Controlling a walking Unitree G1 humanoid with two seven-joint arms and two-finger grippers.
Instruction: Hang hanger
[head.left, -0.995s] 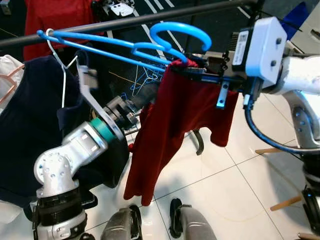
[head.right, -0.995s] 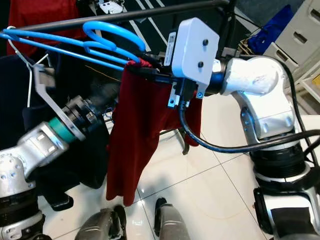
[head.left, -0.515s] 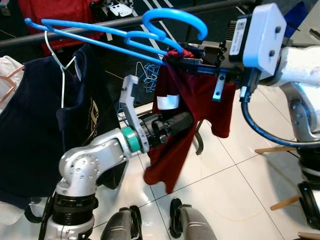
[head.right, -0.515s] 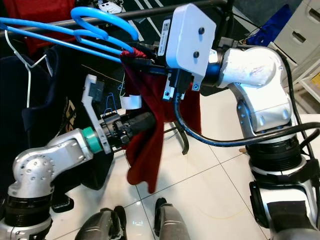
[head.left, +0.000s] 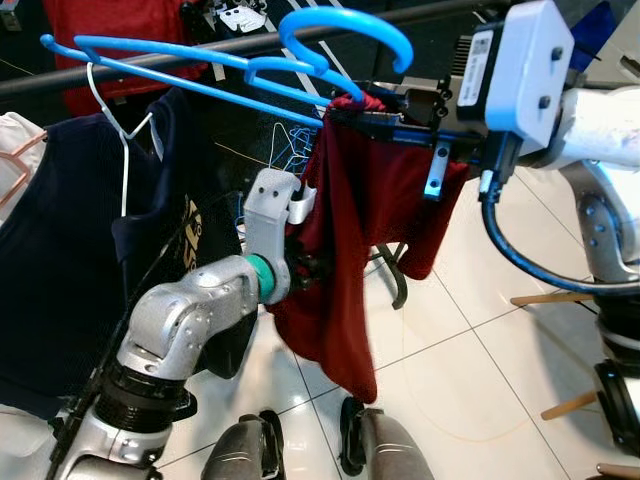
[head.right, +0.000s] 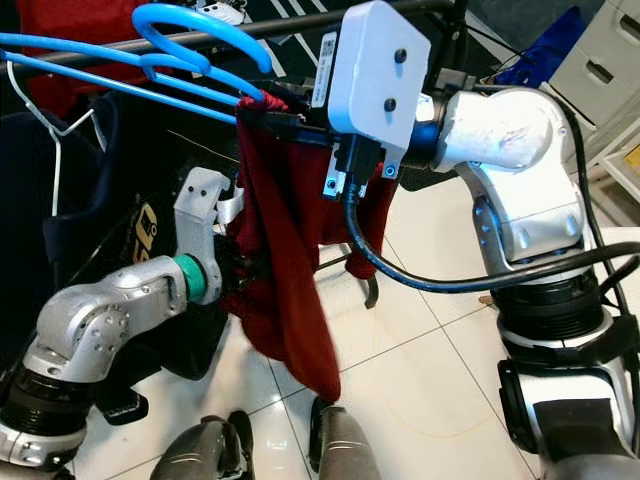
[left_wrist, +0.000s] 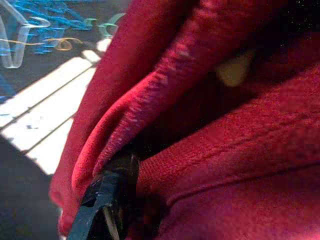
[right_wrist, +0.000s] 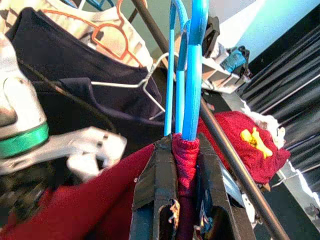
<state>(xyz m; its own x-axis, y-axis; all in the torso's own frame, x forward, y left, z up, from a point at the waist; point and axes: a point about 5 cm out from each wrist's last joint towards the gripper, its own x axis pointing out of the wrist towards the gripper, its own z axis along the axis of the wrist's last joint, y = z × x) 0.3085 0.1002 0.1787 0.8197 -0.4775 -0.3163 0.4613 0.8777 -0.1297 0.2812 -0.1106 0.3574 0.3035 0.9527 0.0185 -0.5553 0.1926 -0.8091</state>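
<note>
Since a second ago our left gripper (head.left: 300, 262) has swung down from beside the navy shirt (head.left: 60, 260) into the red garment (head.left: 345, 250); its finger state we cannot tell, buried in cloth. Right gripper (right_wrist: 176, 165) is clamped on the blue hanger (head.left: 250, 70) at its neck; the hook sits just below and in front of the rail (head.left: 200, 45), long axis running along it, right arm nearer.

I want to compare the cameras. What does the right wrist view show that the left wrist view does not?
Right wrist view: the blue hanger, the black rail, the navy garment, and the right gripper shut on the hanger's red-covered part. Left wrist view: a black fingertip against red folds, pale floor tiles. Both: the red garment.
</note>
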